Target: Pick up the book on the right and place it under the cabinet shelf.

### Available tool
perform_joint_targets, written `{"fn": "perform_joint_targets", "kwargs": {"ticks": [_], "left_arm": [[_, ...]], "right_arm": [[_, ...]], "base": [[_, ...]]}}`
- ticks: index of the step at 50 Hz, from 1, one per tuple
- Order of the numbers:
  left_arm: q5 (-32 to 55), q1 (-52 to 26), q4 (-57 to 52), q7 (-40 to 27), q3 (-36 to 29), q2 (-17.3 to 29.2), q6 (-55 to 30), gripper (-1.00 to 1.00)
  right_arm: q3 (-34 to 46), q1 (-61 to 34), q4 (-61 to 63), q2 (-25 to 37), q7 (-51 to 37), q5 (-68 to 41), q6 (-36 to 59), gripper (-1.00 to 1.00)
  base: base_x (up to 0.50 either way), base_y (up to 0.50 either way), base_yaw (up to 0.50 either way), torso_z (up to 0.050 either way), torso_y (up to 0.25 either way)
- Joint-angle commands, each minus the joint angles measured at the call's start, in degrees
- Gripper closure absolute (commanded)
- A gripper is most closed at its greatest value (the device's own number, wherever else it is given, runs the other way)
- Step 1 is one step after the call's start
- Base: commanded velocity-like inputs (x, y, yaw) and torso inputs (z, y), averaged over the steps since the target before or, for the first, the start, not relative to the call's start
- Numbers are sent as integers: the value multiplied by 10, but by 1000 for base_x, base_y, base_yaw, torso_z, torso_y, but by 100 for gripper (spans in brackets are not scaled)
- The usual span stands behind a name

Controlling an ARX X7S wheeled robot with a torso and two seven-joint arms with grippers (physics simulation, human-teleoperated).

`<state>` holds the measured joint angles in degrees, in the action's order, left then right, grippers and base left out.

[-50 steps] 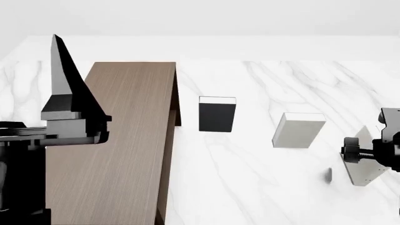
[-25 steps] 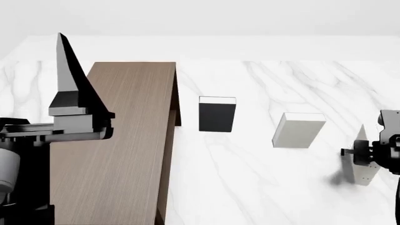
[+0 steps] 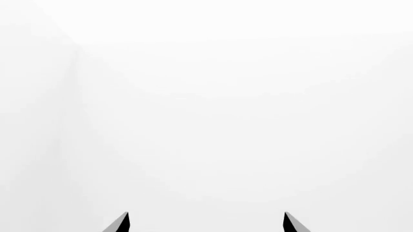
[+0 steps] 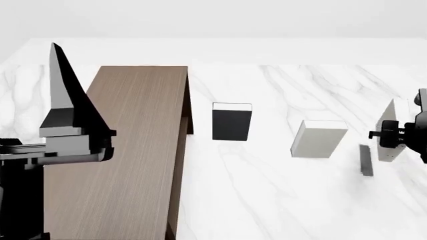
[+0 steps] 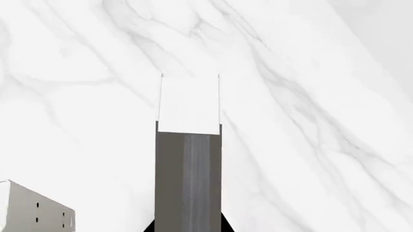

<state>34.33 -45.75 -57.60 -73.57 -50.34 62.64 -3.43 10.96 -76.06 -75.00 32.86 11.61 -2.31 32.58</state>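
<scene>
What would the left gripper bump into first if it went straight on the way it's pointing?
Probably nothing: the left gripper points upward, and its wrist view shows only blank white ahead, though depth is hard to judge.

thin pale book [image 4: 389, 131] upright, lifted; brown cabinet shelf [image 4: 127, 160] left.

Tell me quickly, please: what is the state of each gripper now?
Left gripper: open, holding nothing.
Right gripper: closed on the thin book, lifted off the marble table.
</scene>
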Motion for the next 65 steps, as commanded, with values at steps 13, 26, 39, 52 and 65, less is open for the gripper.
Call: {"fn": "perform_joint_targets", "kwargs": {"ticks": [13,26,39,52,65], "left_arm": [[-31,37,0,-8,-11,19,46,-100],[-45,59,10,-7,-21,27,72,-100],[73,1,0,14,14,64,67,-100],[80,8,18,39,14,70,104,-100],[77,33,38,70,18,90,176,-100]], "right_arm": [[-60,79,352,60,26,-38,108,100],[-207,203,744,73,28,-154,294,100],[-376,288,989,14,39,-282,471,100],[-489,332,1093,-23,-82,-537,572,100],[-560,400,1126,-52,-233,-770,566,100]], "base": [[0,0,0,0,1],[0,0,0,0,1],[0,0,0,0,2],[0,0,0,0,1],[0,0,0,0,2]]}}
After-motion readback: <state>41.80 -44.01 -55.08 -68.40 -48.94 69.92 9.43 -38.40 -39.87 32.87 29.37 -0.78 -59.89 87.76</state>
